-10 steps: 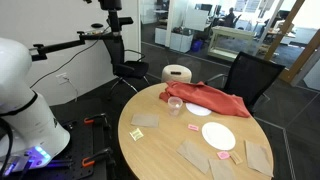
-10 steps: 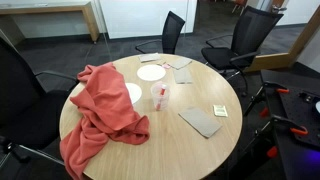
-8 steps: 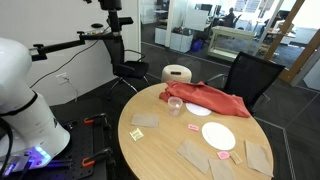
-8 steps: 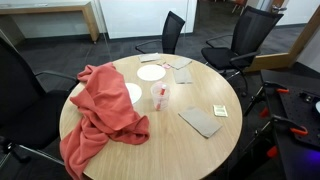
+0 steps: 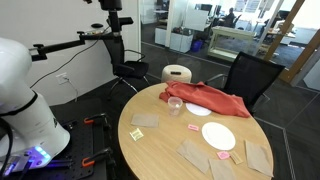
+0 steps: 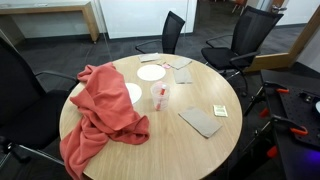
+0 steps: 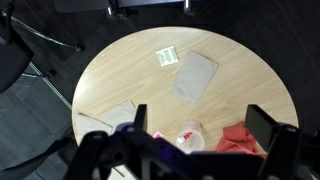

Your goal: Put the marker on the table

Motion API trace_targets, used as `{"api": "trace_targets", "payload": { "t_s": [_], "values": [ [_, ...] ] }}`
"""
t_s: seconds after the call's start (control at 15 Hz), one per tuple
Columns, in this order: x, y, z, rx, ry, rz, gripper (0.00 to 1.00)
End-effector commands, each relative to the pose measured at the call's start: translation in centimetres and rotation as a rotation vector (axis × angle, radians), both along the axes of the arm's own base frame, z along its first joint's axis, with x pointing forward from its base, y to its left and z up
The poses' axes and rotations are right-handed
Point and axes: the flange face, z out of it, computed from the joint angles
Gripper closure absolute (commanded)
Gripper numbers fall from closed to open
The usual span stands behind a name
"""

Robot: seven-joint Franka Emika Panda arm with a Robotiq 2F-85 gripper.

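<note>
The marker (image 6: 161, 93) stands in the clear cup (image 6: 158, 98) near the middle of the table (image 6: 190, 150), just beside the red cloth (image 6: 100, 110) that spills over one edge, while the wrist view and one exterior view show the gripper (image 7: 199, 112), its jaws spread wide and empty above the tabletop.

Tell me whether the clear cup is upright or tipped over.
Upright: the cup stands on its base on the table, rim up.

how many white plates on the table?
2. In an exterior view, one plate lies uncovered beyond the clear cup; the second plate is partly under the red cloth. The cloth may hide more.
</note>
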Motion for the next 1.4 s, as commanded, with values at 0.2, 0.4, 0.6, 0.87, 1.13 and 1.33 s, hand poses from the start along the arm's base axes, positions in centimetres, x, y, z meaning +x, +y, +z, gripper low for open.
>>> {"api": "trace_targets", "payload": {
  "t_s": [0.2,0.4,0.6,0.87,1.13,1.33],
  "values": [
    [4.1,-0.5,-1.0,0.034,-0.075,-0.266,0.00],
    [6.1,-0.8,-2.6,0.052,-0.115,-0.427,0.00],
    [8.0,-1.4,-3.9,0.080,-0.158,-0.591,0.00],
    [10.2,-2.1,-5.6,0.117,-0.241,-0.797,0.00],
    [12.0,-3.2,-7.0,0.127,-0.347,-0.996,0.00],
    [12.9,-4.0,-8.0,0.107,-0.407,-1.126,0.00]
  ]
}}
